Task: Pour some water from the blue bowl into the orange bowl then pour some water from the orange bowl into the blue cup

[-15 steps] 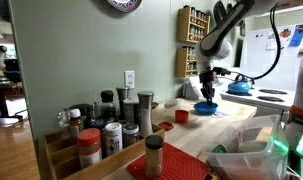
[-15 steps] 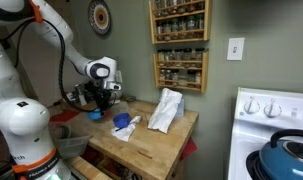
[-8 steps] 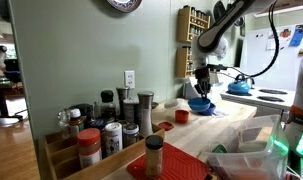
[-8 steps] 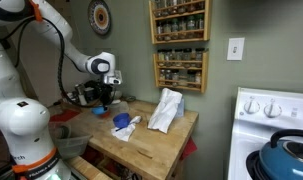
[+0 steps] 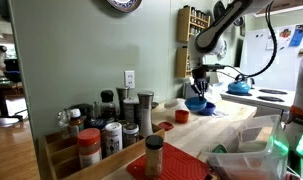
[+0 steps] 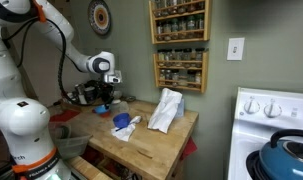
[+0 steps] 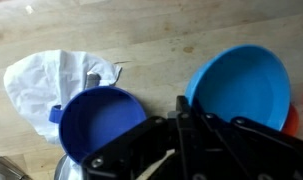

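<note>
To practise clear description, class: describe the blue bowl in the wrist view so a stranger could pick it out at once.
Start with the wooden counter that fills the wrist view. To the right of the pincer, at its tips, is the blue bowl. It is a brighter, lighter blue and wider than the dark blue cup at the picture's left, beside the white cloth.

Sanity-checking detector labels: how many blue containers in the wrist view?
2. A darker blue cup lower left, against the white cloth; the brighter blue bowl upper right. The gripper blocks the bottom, so more could be hidden.
</note>
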Tool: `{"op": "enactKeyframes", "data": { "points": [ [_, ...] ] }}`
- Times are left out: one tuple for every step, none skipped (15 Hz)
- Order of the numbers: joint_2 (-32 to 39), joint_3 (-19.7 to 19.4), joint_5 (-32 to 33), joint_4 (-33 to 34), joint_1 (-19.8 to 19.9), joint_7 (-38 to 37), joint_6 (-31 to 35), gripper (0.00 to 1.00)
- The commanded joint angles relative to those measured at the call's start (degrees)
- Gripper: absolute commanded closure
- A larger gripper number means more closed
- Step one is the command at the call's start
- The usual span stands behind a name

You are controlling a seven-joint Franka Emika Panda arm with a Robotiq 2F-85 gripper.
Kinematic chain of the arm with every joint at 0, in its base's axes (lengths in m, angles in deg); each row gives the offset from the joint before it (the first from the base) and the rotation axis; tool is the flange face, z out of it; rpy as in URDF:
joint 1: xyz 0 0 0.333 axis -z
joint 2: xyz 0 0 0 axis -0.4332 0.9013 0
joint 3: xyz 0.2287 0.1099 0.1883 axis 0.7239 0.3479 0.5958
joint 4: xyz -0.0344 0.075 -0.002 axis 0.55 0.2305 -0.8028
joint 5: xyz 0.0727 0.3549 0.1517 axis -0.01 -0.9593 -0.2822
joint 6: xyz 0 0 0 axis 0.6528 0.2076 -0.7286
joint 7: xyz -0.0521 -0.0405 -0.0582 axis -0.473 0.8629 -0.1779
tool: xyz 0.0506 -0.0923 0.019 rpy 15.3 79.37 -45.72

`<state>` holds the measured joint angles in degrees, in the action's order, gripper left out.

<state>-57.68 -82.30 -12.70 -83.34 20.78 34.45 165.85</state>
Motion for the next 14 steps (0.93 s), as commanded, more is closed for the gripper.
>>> {"op": "enactKeyframes", "data": {
  "points": [
    [1.7, 0.6, 3.0, 1.8, -0.1, -5.3, -0.6, 0.99],
    [1.9, 0.6, 3.8, 2.0, -0.1, -6.4, -0.6, 0.99],
    [2.1, 0.6, 4.4, 2.2, -0.2, -7.2, -0.7, 0.99],
    [2.3, 0.7, 4.9, 2.4, -0.2, -8.1, -0.8, 0.99],
    [2.5, 0.7, 5.5, 2.6, -0.3, -9.1, -0.9, 0.99],
    [2.7, 0.7, 6.2, 2.8, -0.4, -10.0, -1.0, 0.99],
    [2.7, 0.8, 6.6, 2.9, -0.5, -10.6, -1.0, 0.99],
    [2.8, 0.8, 6.9, 3.1, -0.6, -11.2, -1.1, 0.99],
    [2.9, 0.9, 7.3, 3.1, -0.6, -11.9, -1.2, 0.99],
    [3.0, 0.9, 7.7, 3.2, -0.7, -12.5, -1.2, 0.99],
    [3.1, 1.0, 8.0, 3.3, -0.8, -13.1, -1.4, 0.99],
    [3.1, 1.0, 8.4, 3.4, -0.8, -13.6, -1.5, 0.99],
    [3.2, 1.1, 8.9, 3.5, -0.8, -14.3, -1.6, 0.99],
    [3.2, 1.2, 9.3, 3.6, -0.8, -14.9, -1.7, 0.99]
  ]
}}
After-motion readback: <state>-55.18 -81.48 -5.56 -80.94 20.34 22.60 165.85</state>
